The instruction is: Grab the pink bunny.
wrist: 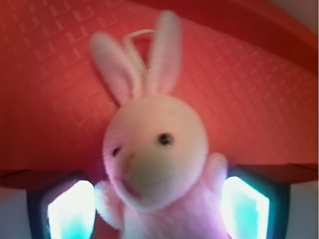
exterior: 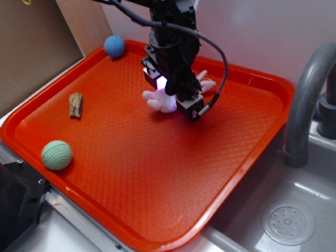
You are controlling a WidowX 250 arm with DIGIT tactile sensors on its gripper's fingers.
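Fingers [wrist: 70,209] spread either side of pink bunny [wrist: 154,164], pads flanking torso without visible squeeze, gripper [exterior: 173,97] lowered over it toward back edge of red tray [exterior: 157,173], ears pointing away, probably lined up for closing across soft body.

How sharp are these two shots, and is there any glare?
Wrist view: soft and blurred, the bunny fills the frame, glowing finger pads blow out white. Exterior view: sharp, evenly lit, a purplish glow at the gripper, dull sheen on the tray.
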